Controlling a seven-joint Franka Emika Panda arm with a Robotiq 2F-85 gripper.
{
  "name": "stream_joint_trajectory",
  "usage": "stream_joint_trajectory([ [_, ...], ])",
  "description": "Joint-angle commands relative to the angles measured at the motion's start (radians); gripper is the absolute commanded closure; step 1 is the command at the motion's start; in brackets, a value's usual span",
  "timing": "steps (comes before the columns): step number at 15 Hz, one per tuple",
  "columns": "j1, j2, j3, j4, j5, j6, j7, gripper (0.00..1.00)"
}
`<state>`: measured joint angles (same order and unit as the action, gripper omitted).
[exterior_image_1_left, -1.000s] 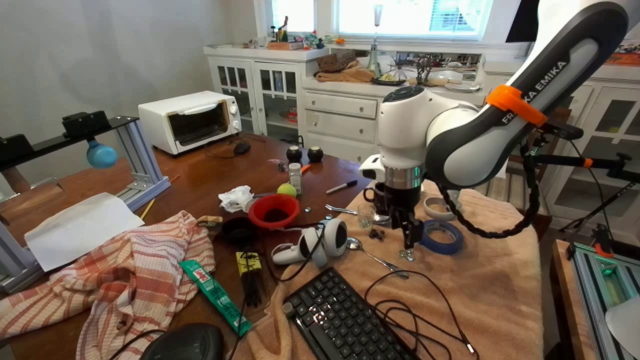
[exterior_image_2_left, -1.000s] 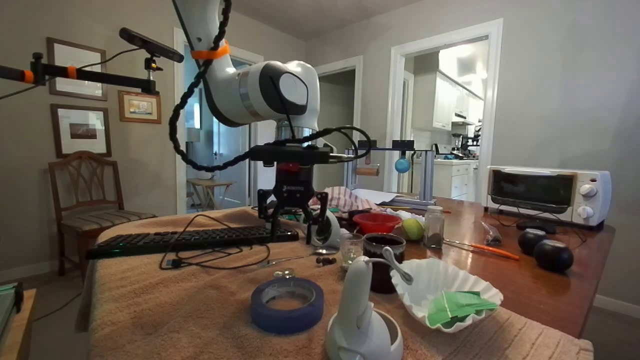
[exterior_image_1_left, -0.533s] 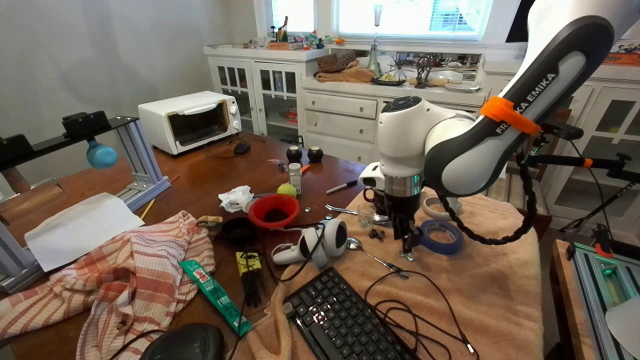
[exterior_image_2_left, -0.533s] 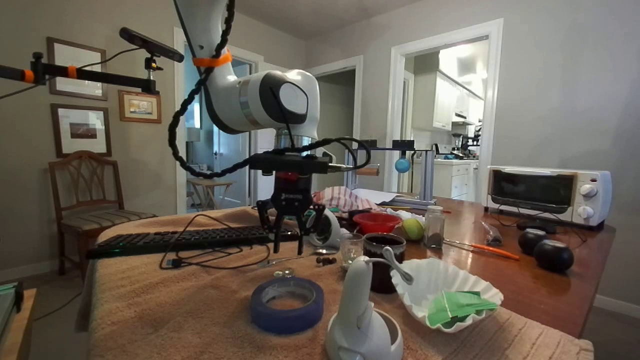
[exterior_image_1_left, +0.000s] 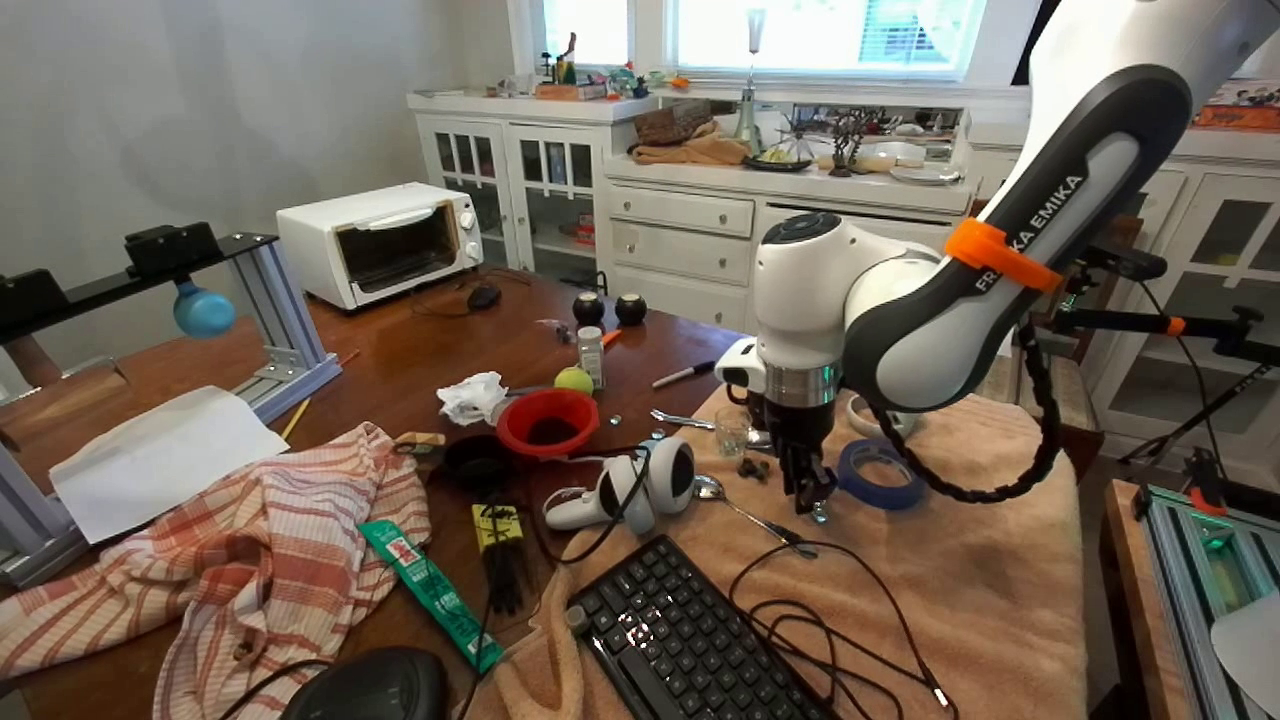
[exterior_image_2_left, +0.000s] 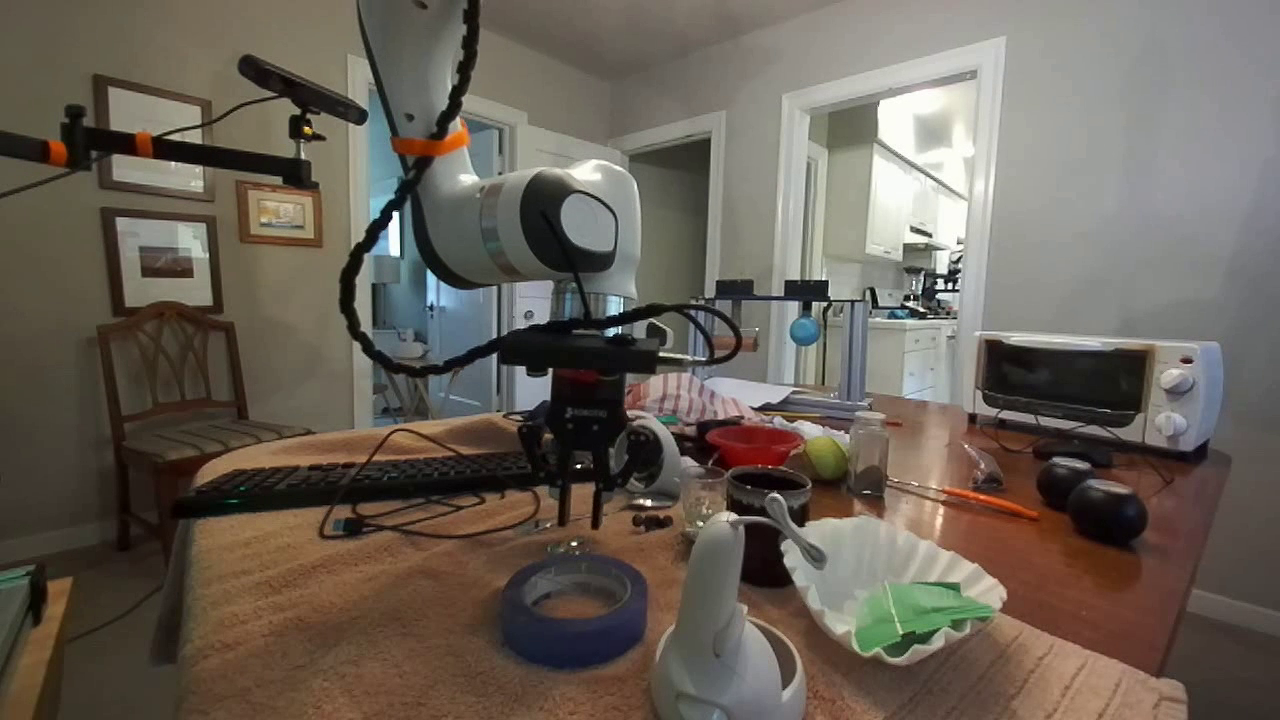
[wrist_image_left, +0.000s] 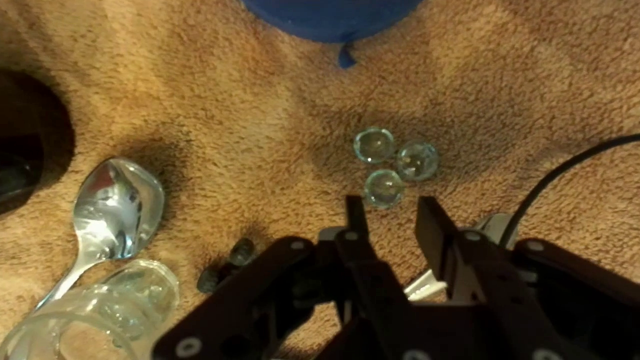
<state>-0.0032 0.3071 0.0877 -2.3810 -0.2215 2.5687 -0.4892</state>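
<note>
Lower than a second ago, the black metal end effector (exterior_image_2_left: 580, 520) has narrowed its jaws to a small gap, a tan plush towel (wrist_image_left: 225, 90) showing between them. It hangs close to three clear, round glass beads (wrist_image_left: 417, 161) lying near a blue tape roll (exterior_image_2_left: 570, 637). Above the roll, the white-and-black robot arm (exterior_image_1_left: 930, 355) reads "KA EMIKA"; blurry end effector lettering is probably "ROBOTIQ". Beneath the roll, the towel covers part of the brown wooden tabletop (exterior_image_1_left: 450, 345); white cabinets (exterior_image_1_left: 680, 215) stand well beyond.
</note>
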Motion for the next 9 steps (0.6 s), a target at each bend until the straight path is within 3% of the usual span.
stream_joint_trajectory([
  [1, 0.004, 0.029, -0.011, 0.01, -0.021, 0.026, 0.025, 0.6],
  [4, 0.004, 0.031, -0.017, 0.008, -0.027, 0.023, 0.029, 0.6],
  [9, 0.005, 0.031, -0.025, 0.006, -0.032, 0.021, 0.034, 0.71],
])
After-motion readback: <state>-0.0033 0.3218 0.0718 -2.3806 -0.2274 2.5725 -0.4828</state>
